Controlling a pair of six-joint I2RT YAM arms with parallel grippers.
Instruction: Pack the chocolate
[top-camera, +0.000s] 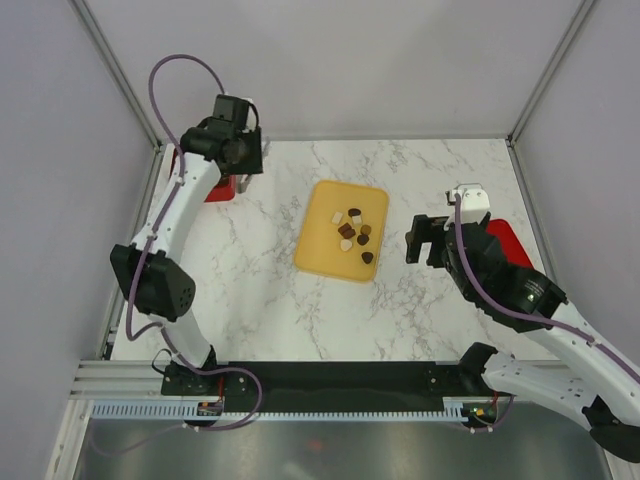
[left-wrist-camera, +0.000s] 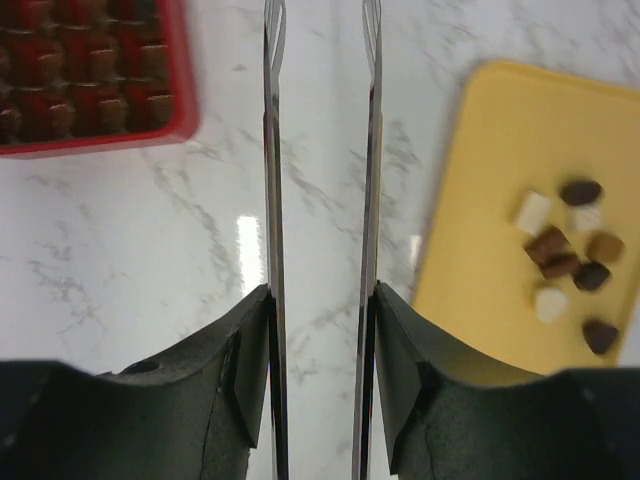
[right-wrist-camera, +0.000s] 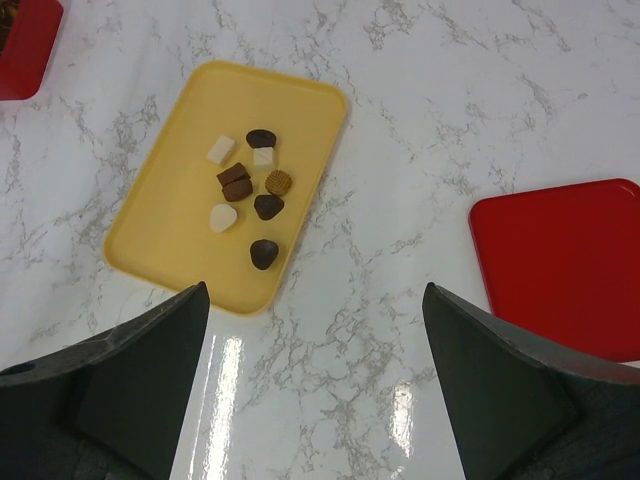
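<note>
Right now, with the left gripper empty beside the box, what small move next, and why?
Probably swing the left gripper toward the yellow tray, over the nearest chocolate. Its jaws stand parted and empty above bare marble; the red box holds pieces, and several lie on the tray.

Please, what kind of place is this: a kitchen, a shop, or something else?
Probably a robot test cell, not a kitchen: the left arm and right arm bolted to a rail, plain walls on metal posts, and a marble-patterned table carrying a yellow tray of chocolates.

Left gripper (left-wrist-camera: 322, 25) narrowly parted, right gripper (right-wrist-camera: 315, 295) spread wide
</note>
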